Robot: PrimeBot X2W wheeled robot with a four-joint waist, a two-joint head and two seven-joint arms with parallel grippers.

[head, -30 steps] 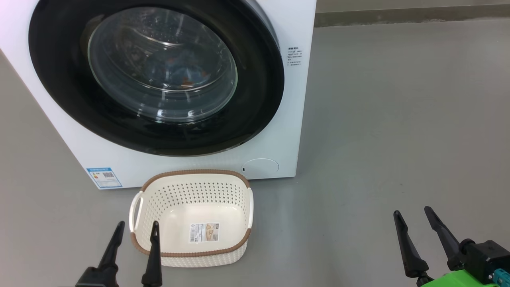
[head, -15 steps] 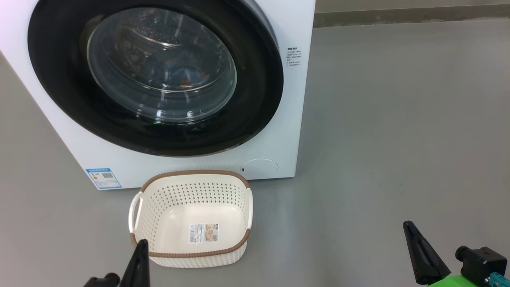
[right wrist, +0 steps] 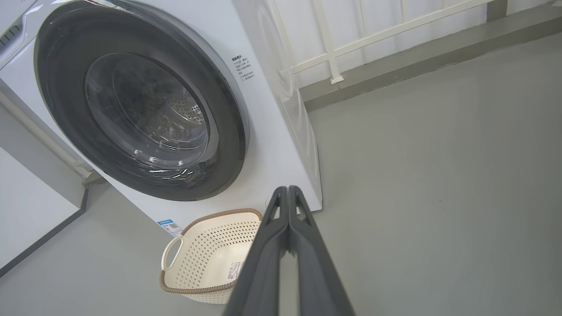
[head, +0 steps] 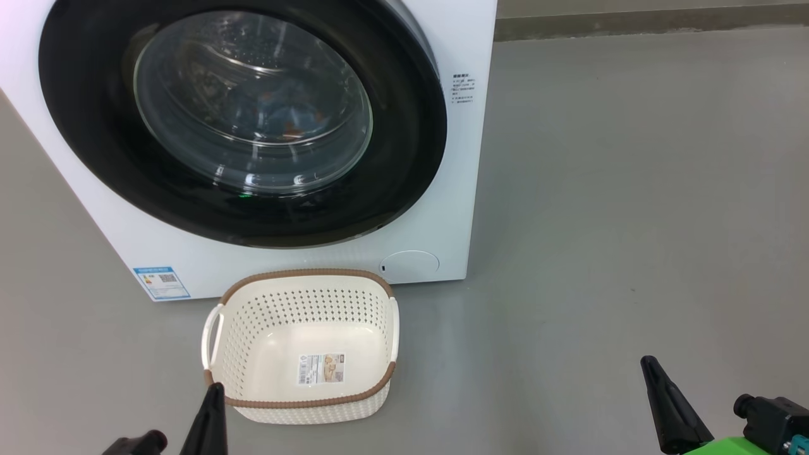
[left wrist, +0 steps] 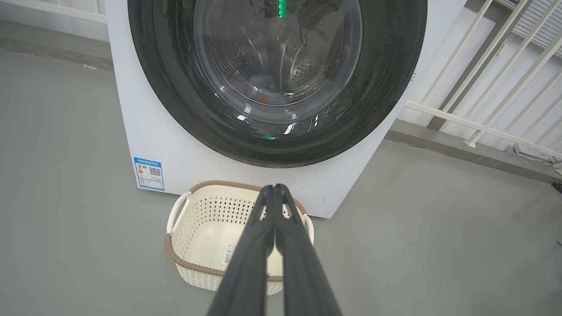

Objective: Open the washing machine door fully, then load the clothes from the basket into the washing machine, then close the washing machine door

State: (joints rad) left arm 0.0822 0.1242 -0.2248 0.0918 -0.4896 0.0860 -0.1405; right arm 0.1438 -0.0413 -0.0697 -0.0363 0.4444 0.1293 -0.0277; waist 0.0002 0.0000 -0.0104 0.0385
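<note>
Farthest left, out in front of the washing machine (head: 452, 208) and toward its left half, my left gripper (left wrist: 275, 189) hangs low with its two fingers pressed flat together, nothing between them. They point over the basket's near rim at the machine's lower front.

The basket (head: 306, 273) sits on the floor just before the machine's base, below the door, bare down to its paper label. I judge it light and stiff, likely to skate on the smooth floor if nudged. Its side handles are the place to hook it.

The washing machine door (head: 82, 145) looks flush against the machine's front. Its glossy black ring would be slippery under hard fingers, and I cannot make out a handle, so I would take it by the rim edge opposite the hinge. Through the glass, low in the drum, I see blue and orange patches that I take for the clothes (head: 287, 129). They are soft and limp, and would bunch and drape in a pinch.

Well off the machine's right side, my right gripper (right wrist: 287, 189) is closed and empty too, fingers aimed at the machine's front right corner.

The load looks finished to me.
</note>
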